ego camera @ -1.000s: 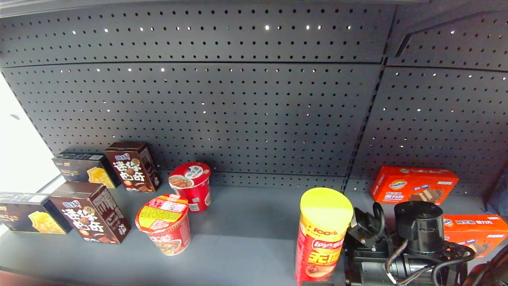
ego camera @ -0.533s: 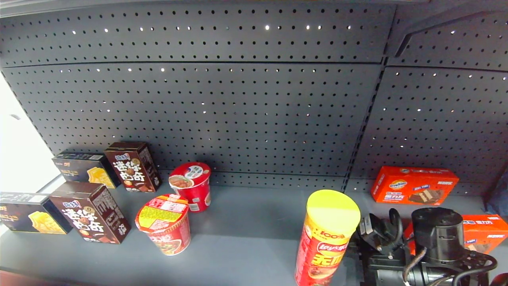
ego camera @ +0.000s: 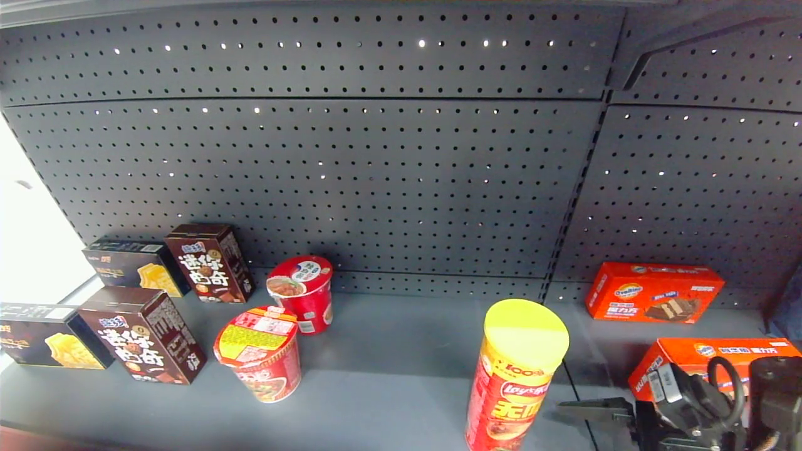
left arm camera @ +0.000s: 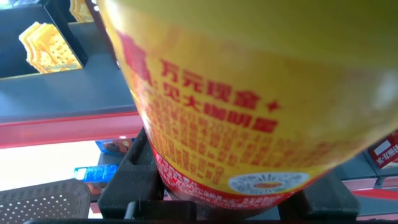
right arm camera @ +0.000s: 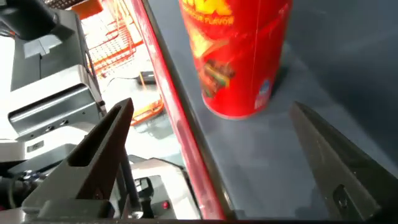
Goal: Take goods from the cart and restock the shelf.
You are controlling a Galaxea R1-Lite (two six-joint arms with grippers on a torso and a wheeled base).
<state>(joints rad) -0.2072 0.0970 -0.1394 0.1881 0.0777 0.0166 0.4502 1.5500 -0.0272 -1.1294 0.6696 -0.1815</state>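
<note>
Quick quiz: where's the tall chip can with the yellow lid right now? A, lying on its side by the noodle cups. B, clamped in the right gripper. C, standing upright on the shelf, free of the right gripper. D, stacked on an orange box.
C: the chip can stands upright on the shelf, while the right gripper is open beside it, its fingers not touching the can.

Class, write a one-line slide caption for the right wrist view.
Open right hand facing the upright chip can on the grey shelf, not touching it.
</note>
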